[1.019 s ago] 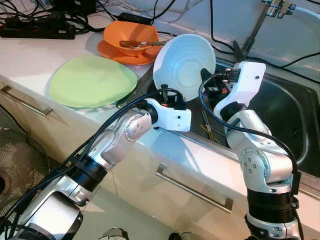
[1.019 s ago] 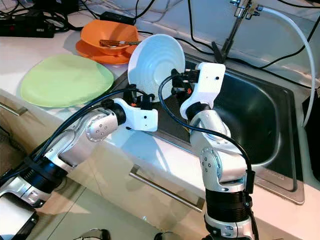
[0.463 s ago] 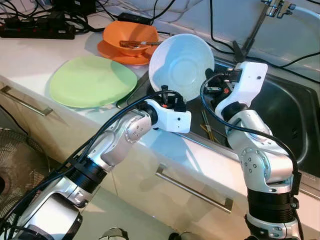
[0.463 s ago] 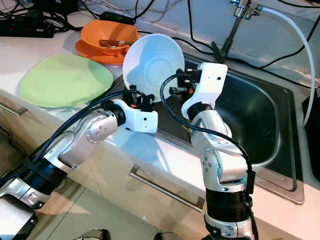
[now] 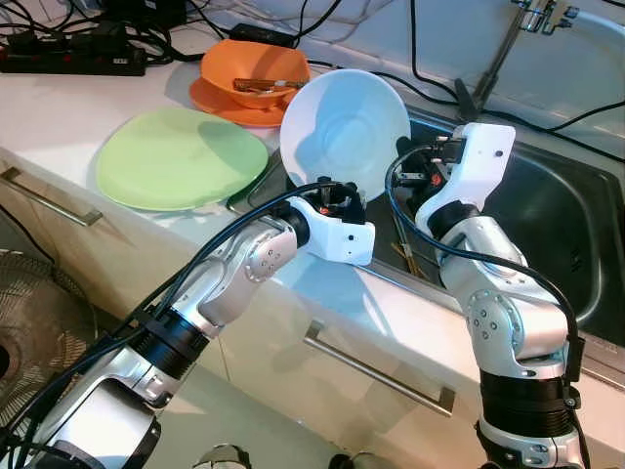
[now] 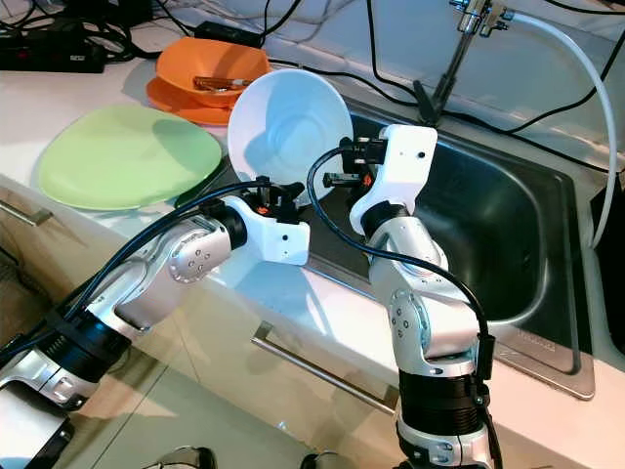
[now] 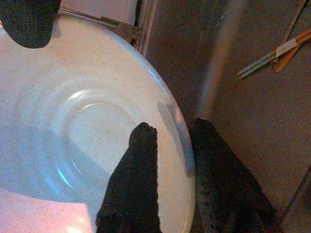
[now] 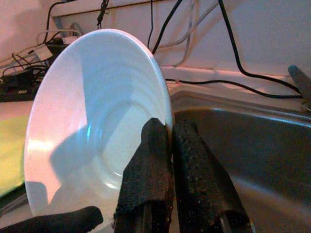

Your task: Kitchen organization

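A white bowl (image 5: 342,127) hangs tilted over the left end of the steel sink (image 5: 562,220), its hollow facing me. My left gripper (image 5: 332,192) is shut on the bowl's lower rim, one finger inside and one outside, as the left wrist view shows (image 7: 172,133). My right gripper (image 5: 403,168) is shut on the rim at the bowl's right side, also seen in the right wrist view (image 8: 171,131). A pale green plate (image 5: 181,156) lies on the counter to the left of the bowl.
An orange bowl (image 5: 256,70) with utensils in it sits on an orange plate behind the green plate. Chopsticks (image 7: 277,51) lie on the sink floor. A faucet (image 6: 459,39), cables and a power strip (image 5: 68,61) line the back wall. Drawer handles (image 5: 376,369) run below the counter edge.
The bowl has shifted a little to the left, toward the green plate, and tipped so its hollow faces more upward. Both grippers kept hold of its rim.
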Robot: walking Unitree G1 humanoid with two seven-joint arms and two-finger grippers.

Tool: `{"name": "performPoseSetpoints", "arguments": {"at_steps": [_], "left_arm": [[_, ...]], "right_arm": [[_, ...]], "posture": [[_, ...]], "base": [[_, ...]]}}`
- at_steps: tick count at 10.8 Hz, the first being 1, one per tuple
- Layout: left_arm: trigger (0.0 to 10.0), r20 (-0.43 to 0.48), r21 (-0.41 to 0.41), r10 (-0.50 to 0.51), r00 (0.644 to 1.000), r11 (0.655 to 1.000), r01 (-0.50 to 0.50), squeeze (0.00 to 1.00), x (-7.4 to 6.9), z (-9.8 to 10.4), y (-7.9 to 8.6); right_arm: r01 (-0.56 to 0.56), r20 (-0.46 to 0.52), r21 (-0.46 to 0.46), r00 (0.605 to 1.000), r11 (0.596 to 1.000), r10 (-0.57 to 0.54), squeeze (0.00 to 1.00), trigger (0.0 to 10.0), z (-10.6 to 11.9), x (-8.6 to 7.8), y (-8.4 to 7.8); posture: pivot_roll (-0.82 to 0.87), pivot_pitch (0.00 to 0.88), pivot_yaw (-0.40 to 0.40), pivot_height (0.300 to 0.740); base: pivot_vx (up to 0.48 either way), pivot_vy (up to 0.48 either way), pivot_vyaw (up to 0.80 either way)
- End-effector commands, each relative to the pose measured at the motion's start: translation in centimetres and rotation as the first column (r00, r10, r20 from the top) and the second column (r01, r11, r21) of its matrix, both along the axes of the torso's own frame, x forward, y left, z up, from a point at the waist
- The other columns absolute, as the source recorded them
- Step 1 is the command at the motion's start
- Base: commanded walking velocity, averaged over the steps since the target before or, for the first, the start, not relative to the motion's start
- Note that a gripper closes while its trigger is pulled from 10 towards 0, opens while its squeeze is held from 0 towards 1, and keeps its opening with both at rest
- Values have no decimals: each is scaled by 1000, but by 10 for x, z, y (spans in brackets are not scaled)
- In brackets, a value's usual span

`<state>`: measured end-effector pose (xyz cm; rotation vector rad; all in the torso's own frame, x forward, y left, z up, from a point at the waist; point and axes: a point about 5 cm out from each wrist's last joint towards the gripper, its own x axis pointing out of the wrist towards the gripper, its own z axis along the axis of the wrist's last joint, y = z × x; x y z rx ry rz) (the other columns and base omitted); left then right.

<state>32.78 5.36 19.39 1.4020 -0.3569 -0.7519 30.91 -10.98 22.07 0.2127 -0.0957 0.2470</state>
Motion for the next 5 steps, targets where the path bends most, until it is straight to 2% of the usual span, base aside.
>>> {"name": "performPoseSetpoints", "arguments": {"at_steps": [1, 2, 5], "left_arm": [[10000, 106, -37, -72, 992, 996, 76, 443, -7, 22, -15], [10000, 99, -32, -75, 992, 996, 78, 0, -7, 22, -14], [10000, 109, -51, -71, 991, 996, 77, 0, -7, 25, -14]], "right_arm": [[-75, -55, -20, 996, 997, 74, 0, 10000, -10, -2, 12], [-73, -57, -25, 996, 997, 72, 0, 10000, -9, -1, 13], [-54, -69, -43, 996, 998, 51, 0, 10000, -11, 2, 12]], "posture": [[-68, 77, -111, 740], [-68, 77, -111, 740], [-64, 75, -113, 740]], "base": [[0, 0, 0], [0, 0, 0], [0, 0, 0]]}}
